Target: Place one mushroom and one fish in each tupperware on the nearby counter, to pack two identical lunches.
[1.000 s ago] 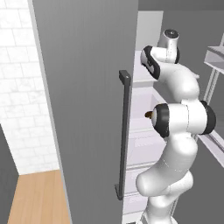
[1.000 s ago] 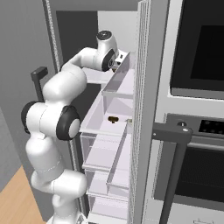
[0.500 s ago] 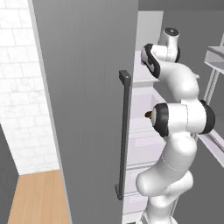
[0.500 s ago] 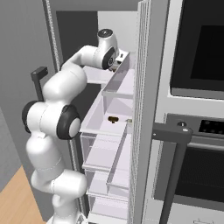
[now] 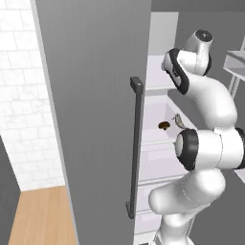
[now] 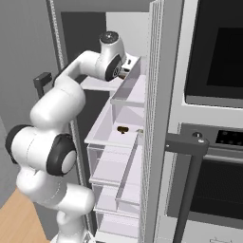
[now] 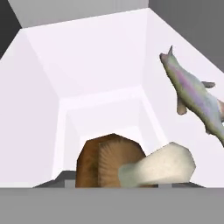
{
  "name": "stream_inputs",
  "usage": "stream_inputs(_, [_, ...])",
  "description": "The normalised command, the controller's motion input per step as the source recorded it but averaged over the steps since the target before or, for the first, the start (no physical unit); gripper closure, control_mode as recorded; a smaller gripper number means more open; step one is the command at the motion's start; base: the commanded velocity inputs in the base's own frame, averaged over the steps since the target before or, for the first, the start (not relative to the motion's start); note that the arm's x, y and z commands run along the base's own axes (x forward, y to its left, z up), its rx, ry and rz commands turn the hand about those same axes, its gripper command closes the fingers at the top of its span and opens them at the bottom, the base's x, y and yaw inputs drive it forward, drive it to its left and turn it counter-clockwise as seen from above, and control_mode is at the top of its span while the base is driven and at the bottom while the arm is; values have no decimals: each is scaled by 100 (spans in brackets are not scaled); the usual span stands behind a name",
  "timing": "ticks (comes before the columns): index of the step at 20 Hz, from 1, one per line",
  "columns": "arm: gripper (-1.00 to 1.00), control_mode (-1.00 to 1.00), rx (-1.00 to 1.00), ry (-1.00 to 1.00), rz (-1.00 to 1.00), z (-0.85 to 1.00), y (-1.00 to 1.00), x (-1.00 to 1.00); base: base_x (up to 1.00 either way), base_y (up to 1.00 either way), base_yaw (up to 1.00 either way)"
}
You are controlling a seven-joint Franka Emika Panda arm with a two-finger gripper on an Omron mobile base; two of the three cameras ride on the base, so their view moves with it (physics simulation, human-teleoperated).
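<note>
Reaching up into the open fridge (image 5: 95,95), the white arm (image 5: 210,100) bends toward an upper shelf; lower down, a brown mushroom (image 5: 164,126) and a fish (image 5: 179,121) lie just beside each other on a shelf.

From the right base view, the gripper (image 6: 126,71) sits at the upper shelf beside a clear door bin (image 6: 130,88).

Close up, a mushroom (image 7: 131,166) sits right at the camera's lower edge, a fish (image 7: 192,96) nearby on the white shelf floor. Whether the jaws pinch the mushroom I cannot tell.
</note>
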Motion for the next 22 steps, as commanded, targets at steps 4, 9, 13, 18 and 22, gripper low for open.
stream_inputs(4, [100,-100,0,-11,0,33,15,-100,0,0,0])
stream_inputs(9, [100,-100,0,5,0,21,23,-100,0,0,0])
stream_inputs(13, [100,-100,-5,10,0,1,56,-100,0,0,0])
stream_inputs(18, [100,-100,-2,10,0,-18,31,-100,0,0,0])
stream_inputs(22, [100,-100,0,3,5,-53,18,-100,0,0,0])
